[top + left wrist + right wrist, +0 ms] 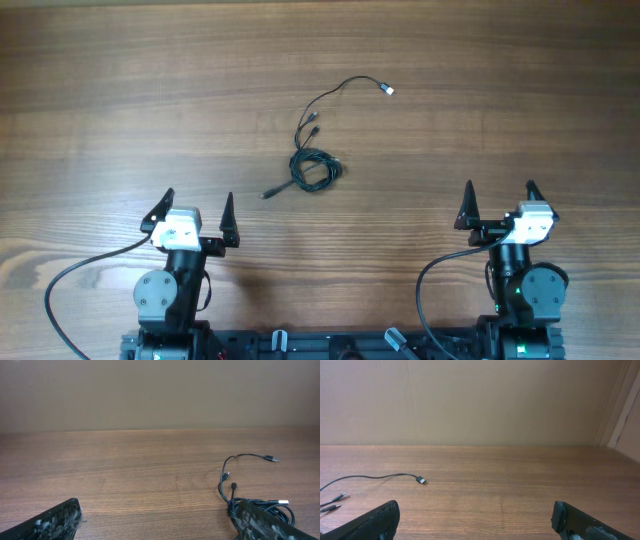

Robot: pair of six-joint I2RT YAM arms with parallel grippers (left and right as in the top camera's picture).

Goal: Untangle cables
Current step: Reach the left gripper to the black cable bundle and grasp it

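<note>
Cables (315, 168) lie bunched in a tight coil near the middle of the wooden desk (100, 100), about midway between its left and right edges; one strand runs toward the far edge and ends in a silvery plug (387, 91); two short plug ends (313, 124) stick out on the far side of the coil. Left gripper (197, 205) and right gripper (500, 195) sit by the near edge, well apart from the coil, fingers spread wide, holding nothing; judged a ready pose, untangling not yet begun; the central placement likely lets either arm reach.
</note>
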